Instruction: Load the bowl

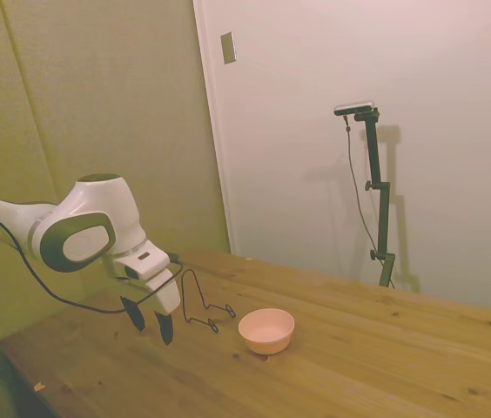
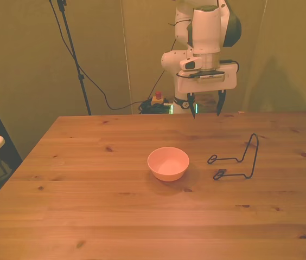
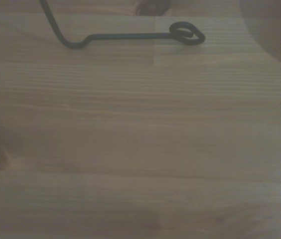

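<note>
The gripper [image 2: 205, 111] hung released and empty above the wooden table's [image 2: 88, 216] far edge, while the pink bowl [image 2: 168, 163] sat mid-table, just beside the black wire rack [image 2: 240, 160], open tabletop all round.

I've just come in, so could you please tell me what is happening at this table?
A white robot arm holds its tool open in the air above the far side of the table, gripping nothing. A pink bowl sits upright and empty mid-table, untouched. A black wire rack stands beside it, on the front view's right.
</note>
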Tool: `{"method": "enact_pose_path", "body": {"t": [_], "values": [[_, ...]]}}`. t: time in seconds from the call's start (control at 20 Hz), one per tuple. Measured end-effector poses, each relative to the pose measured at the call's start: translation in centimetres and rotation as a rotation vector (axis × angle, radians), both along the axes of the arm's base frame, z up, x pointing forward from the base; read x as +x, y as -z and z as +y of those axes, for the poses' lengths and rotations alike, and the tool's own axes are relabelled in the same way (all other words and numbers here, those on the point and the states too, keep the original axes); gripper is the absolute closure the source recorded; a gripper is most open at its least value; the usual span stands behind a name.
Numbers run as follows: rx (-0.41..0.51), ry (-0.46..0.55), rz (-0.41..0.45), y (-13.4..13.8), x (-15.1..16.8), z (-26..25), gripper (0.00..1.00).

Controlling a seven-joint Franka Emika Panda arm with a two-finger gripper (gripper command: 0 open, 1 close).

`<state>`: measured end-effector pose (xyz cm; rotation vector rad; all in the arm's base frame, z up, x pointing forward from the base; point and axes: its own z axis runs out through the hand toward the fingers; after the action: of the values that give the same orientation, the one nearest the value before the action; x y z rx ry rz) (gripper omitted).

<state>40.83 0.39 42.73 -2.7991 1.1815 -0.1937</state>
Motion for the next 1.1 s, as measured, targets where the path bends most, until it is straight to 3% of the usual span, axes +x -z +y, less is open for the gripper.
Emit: {"method": "enact_pose_path", "body": {"t": [0.35, 0.65, 1.1], "values": [[-0.023, 0.037, -0.056, -1.9, 1.8, -0.8, 0.0], [-0.071, 0.121, -0.103, -2.9, 7.0, -3.8, 0.0], [-0.08, 0.208, -0.1, -2.0, 13.3, -7.5, 0.0]]}}
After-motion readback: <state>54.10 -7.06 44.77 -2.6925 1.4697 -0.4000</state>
